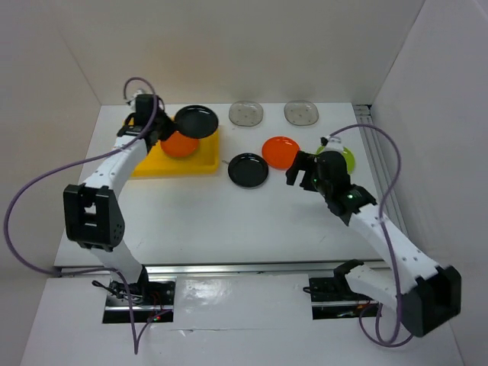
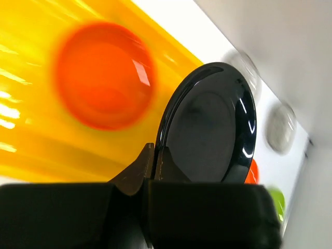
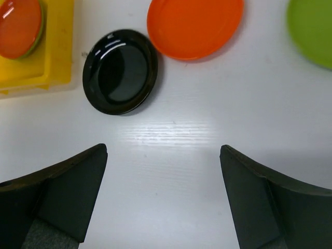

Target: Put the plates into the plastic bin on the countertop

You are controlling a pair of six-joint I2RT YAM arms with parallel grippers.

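Two arms, one loaded.
Left end effector [image 2: 155, 161] clamps a black plate [image 2: 207, 129], plastic bin [image 2: 31, 140] beyond it; right end effector [image 3: 163, 150] gapes empty above the counter [image 3: 171, 207].

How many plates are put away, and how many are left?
One orange plate lies in the yellow bin, with a green rim peeking from under it, so likely two are done. The left jaws pinch a black plate above the bin. Five wait on the table: another black plate, another orange plate, a green plate and two grey plates. The right jaws are open and empty.
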